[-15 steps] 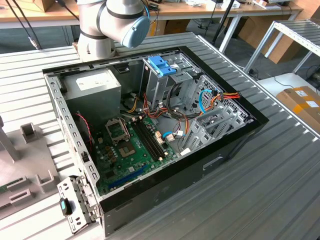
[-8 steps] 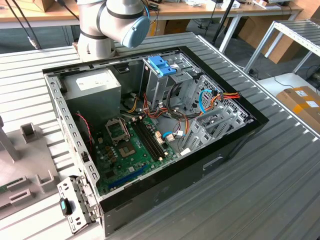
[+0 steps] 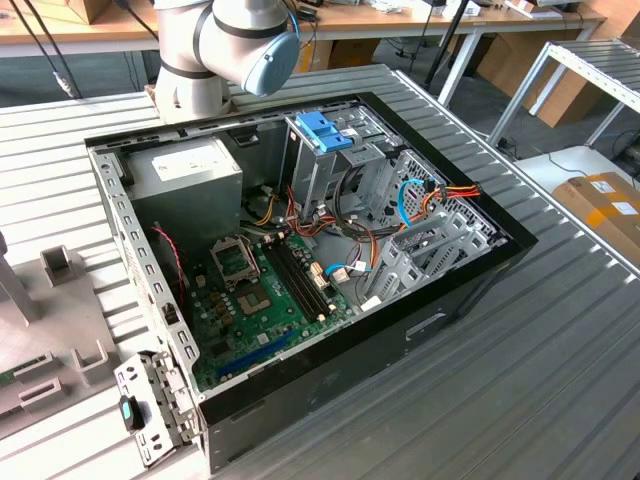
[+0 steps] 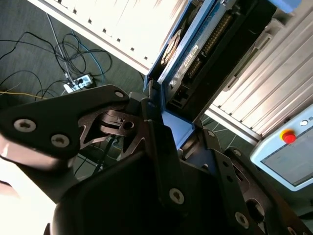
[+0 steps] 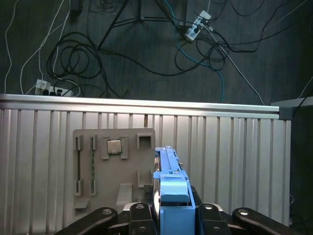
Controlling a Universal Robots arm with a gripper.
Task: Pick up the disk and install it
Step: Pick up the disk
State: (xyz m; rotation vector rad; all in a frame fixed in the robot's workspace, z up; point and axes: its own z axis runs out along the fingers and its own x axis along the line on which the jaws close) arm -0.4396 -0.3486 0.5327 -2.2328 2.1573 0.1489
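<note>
The disk [image 5: 170,182], a flat grey drive edged in light-blue plastic, stands edge-on between my black fingers in the first wrist view. My gripper [image 5: 172,211] is shut on it and holds it above the ribbed metal table [image 5: 230,161]. In the second wrist view the disk [image 4: 195,54] runs away from the fingers [image 4: 155,128], with its connector side and label showing. The open computer case [image 3: 470,262] lies on the table in the exterior view, and its metal drive cage [image 3: 345,165] carries a blue latch [image 3: 325,130].
Below the held disk, a grey parts holder [image 5: 98,188] sits on the table with a chip [image 5: 114,146] in one pocket. Beyond the table edge [image 5: 137,104] is dark floor with cables and power strips. The arm's base [image 3: 225,45] stands behind the case. A pendant [image 4: 288,152] shows to one side.
</note>
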